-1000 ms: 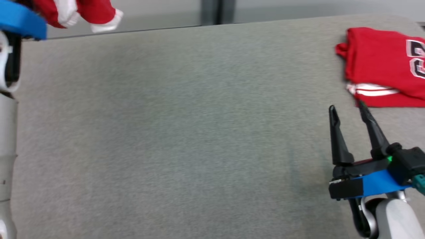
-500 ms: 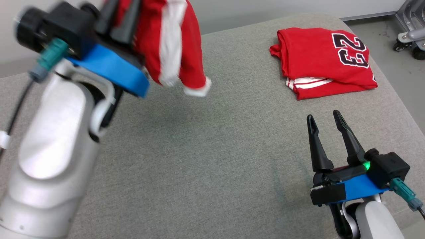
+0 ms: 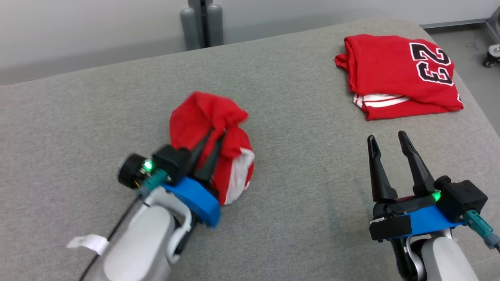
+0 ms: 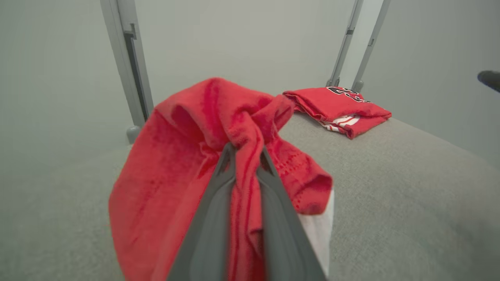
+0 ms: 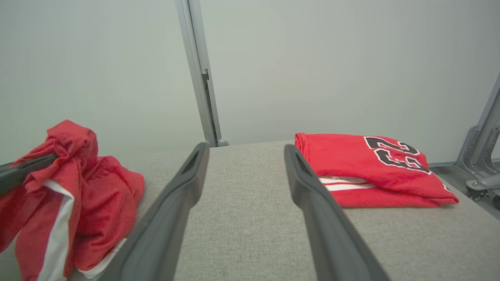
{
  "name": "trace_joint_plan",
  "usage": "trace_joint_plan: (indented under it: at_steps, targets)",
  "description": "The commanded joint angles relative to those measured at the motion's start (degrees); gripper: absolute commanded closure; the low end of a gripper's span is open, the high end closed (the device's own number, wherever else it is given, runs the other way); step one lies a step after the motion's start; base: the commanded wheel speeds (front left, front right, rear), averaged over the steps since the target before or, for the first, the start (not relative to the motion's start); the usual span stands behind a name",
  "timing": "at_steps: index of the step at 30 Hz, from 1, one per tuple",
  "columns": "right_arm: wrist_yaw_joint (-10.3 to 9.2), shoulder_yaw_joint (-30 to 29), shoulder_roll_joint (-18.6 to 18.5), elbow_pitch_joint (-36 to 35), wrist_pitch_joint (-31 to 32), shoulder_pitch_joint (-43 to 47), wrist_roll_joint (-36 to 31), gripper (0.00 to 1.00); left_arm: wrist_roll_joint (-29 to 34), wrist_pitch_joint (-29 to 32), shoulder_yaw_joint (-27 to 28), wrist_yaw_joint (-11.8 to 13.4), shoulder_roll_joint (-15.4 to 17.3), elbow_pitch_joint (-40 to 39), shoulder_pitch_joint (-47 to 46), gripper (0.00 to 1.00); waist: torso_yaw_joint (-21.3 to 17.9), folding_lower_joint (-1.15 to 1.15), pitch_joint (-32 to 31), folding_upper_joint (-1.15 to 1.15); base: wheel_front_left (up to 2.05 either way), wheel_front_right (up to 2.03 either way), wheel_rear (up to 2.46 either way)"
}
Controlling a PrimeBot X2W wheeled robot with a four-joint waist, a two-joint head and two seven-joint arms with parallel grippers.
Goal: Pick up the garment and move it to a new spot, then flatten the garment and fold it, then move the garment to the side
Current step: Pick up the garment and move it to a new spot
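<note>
The left gripper [image 4: 247,152] is clenched on a crumpled red garment with a white stripe [image 3: 195,117], bunched at the middle-left of the grey fabric-covered counter [image 3: 293,156]. The right gripper [image 3: 386,137] hovers released and empty near a folded red jersey numbered 23 [image 3: 390,66].

White arms [image 3: 140,246], blue brackets [image 3: 193,197], long black fingers [image 3: 378,171].

Soft matt red cloth garment [image 3: 203,117] (white trim just as matt), coarse grey woven fabric over the tabletop [image 3: 304,164], matt dark plastic right pincer [image 3: 386,135], glossy pale left forearm shell [image 3: 136,242]
</note>
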Motion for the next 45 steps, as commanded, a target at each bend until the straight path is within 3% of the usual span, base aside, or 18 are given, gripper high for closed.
trace_joint_plan:
  at_steps: [1,2,3,4,8,13,19,24,33,45]
  targets:
    - [0.01,-0.2,0.0,0.1,-0.2,0.1,-0.4,0.00,0.1,-0.5,-0.5,-0.1,-0.5,0.4,0.7,1.00,0.5,0.00,0.0,0.00,0.00,0.00,0.00]
    - [0.01,-0.1,0.1,0.2,-0.2,0.3,-0.5,0.00,0.1,-0.9,-1.0,-0.1,-1.0,1.0,1.3,0.87,0.9,0.00,-0.2,0.00,0.00,0.00,0.00]
    - [0.01,0.0,0.1,0.3,-0.2,0.5,-0.5,0.00,0.5,-1.4,-1.5,0.0,-1.4,1.6,1.6,0.05,1.4,0.00,-0.4,0.00,0.00,0.00,0.00]
    - [0.01,0.1,0.0,0.4,-0.2,0.6,-0.6,0.00,0.7,-1.9,-1.9,0.3,-1.8,2.1,1.7,0.00,1.8,0.00,-0.6,0.00,0.00,0.00,0.00]
    - [0.01,0.3,0.0,0.7,-0.2,0.7,-0.8,0.00,0.8,-4.4,-1.5,1.4,-2.8,2.9,1.8,0.00,3.6,0.00,-1.8,0.00,0.00,0.00,0.00]
    - [0.00,-0.1,0.0,1.1,-0.2,1.4,-1.2,0.00,0.3,-6.5,2.2,3.7,-1.6,1.0,2.5,0.00,5.8,0.00,-3.8,0.00,0.00,0.00,0.00]
    - [0.00,-1.0,0.0,1.3,-0.2,2.5,-0.9,0.00,0.7,-6.9,10.2,7.2,0.7,-6.5,6.4,0.00,8.6,0.00,-5.5,0.00,0.00,0.00,0.00]
    - [0.01,-2.1,0.0,1.2,0.1,2.8,-1.3,0.00,2.6,-6.9,17.1,8.3,2.2,-13.2,12.0,0.00,10.9,0.00,-6.4,0.00,0.00,0.00,0.00]
    - [0.01,-3.4,0.0,1.5,0.6,4.4,-1.3,0.00,5.6,-6.9,25.4,7.8,1.1,-15.7,20.4,0.00,14.2,0.00,-7.5,0.00,0.00,0.00,0.00]
    - [0.01,-3.8,0.0,3.3,1.3,6.0,-1.3,0.00,8.6,-6.9,29.6,5.5,-1.7,-13.2,23.6,0.00,15.3,0.00,-7.2,0.00,0.00,0.00,0.00]
